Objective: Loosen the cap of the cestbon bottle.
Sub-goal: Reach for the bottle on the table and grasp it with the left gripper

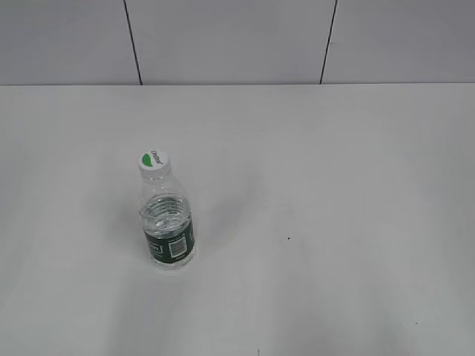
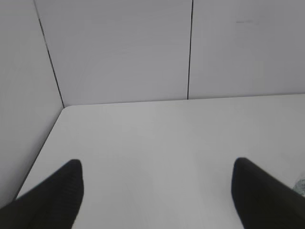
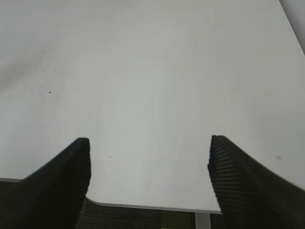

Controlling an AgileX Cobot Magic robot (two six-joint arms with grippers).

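Table (image 1: pixel 334 222): a wide white surface is seen, bare but for one bottle; a panelled wall stands behind it.

Left gripper (image 2: pixel 157 191): its two dark fingers are spread wide with nothing between them, held at the near left side of the table. It is judged to be clear of the work, since neither arm appears in the exterior view. A sliver of clear plastic at the right edge of the left wrist view may be the bottle, though this cannot be told for certain.

Right gripper (image 3: pixel 148 179): it is likewise released and empty, hung above the near table edge, well apart from the bottle.

Cestbon bottle (image 1: pixel 167 226): it is stood upright on the left half of the table, untouched, so that its top is presented for a grasp from above. Water is seen inside, reaching roughly to the shoulder.

Cap (image 1: pixel 154 161): it is seated on the neck and appears closed; loosening is judged not yet begun.
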